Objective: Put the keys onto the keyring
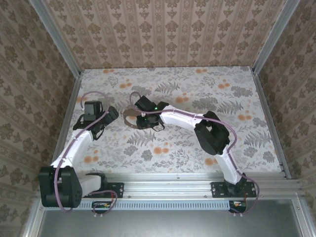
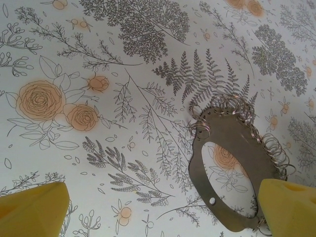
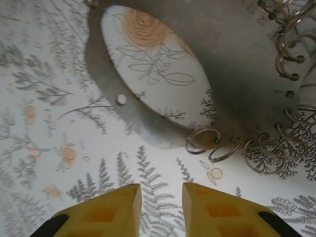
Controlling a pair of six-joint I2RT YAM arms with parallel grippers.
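Black bases sit on the metal rail at the near edge of a floral-printed table, and both arms reach inward over it. The left gripper hangs over the left half of the table with its yellow fingertips spread wide and nothing between them. In the left wrist view one fingertip sits at each lower corner, and the right-hand one overlaps the near rim of the keyring; whether it touches cannot be told. The right gripper hovers close above the table just short of the keyring, its yellow fingers drawn near together with only a narrow strip of tabletop between them, gripping nothing. The keyring lies flat on the table between the two grippers, left of centre. It is a dull brown-grey oval band with small holes along its rim, and silvery wire loops are threaded along one side. Patterned wallpaper closes the scene behind.
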